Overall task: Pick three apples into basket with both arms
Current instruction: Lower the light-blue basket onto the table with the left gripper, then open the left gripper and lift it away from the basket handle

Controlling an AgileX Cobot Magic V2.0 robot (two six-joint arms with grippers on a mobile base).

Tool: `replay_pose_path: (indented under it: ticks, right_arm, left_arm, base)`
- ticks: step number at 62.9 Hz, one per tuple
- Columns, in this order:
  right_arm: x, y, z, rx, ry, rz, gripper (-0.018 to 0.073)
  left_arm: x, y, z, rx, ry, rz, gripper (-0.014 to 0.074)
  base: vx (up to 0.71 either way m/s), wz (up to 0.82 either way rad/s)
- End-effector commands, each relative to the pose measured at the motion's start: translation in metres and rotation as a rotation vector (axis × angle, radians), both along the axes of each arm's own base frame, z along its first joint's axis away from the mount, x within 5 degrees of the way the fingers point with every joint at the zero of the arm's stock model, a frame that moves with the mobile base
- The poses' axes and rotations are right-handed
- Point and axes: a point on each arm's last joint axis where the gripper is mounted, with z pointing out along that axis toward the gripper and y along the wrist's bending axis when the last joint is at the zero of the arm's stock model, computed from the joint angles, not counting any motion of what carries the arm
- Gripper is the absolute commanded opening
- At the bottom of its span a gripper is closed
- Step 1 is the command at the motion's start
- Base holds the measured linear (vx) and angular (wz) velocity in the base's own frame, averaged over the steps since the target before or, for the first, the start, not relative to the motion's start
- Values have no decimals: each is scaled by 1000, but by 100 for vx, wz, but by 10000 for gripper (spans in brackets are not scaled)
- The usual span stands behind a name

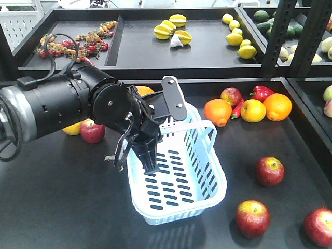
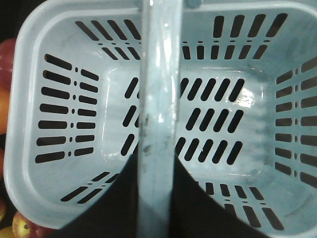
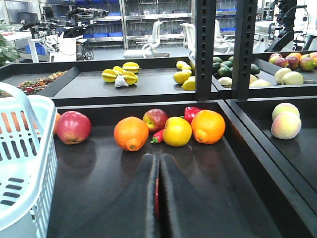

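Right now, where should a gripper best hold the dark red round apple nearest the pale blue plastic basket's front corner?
Probably across the widest middle of the dark red round apple, coming from straight above: it is round, sits alone, and nothing touches its sides.

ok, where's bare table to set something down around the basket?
Widest bare patch: table front-left, bordered by the left arm above and the basket on the right. A narrower strip runs between the basket and the nearest red apple. Crowded: the back row around the oranges and pepper, and the front-right corner with three apples.
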Motion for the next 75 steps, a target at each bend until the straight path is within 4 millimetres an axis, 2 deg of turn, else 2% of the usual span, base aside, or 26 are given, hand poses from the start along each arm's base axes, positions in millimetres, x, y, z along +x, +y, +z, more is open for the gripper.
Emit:
replay_pose_path:
  ticks: [1, 22, 30, 36, 40, 49, 56, 61, 67, 75]
  right_arm:
    - [0, 0, 2, -20, -71, -3, -1]
    - [0, 0, 2, -20, -71, -3, -1]
    - [0, 0, 2, -20, -71, -3, -1]
    - [0, 0, 2, -20, -71, -3, -1]
    - [0, 0, 2, -20, -71, -3, -1]
    - [0, 0, 2, -20, -71, -3, -1]
    - [0, 0, 2, -20, -71, -3, -1]
    - [0, 0, 2, -20, -71, -3, -1]
    - [0, 0, 2, -20, -71, -3, -1]
    - [0, 0, 2, -20, -71, -3, -1]
  left_arm:
    - [-1, 0, 34, -97, -111, 3, 115]
    - [-1, 2, 34, -73, -117, -1, 463]
    - [-3, 6, 39, -63, -123, 27, 498]
    - [-10, 14, 52, -85, -119, 85, 461]
    - [-17, 21, 66, -120, -123, 118, 406]
    - [-46, 44, 109, -222, -148, 191, 176]
    - [-75, 68, 140, -308, -147, 254, -10]
    - [-96, 85, 155, -380, -173, 280, -8]
    - [-122, 106, 162, -494, -219, 305, -8]
    - [-154, 130, 144, -667, -245, 348, -8]
  base:
    - [0, 0]
    - [0, 0]
    - [0, 0]
    - [0, 0]
    - [0, 0]
    - [0, 0]
    - [0, 0]
    - [0, 0]
    - [0, 0]
    - [0, 0]
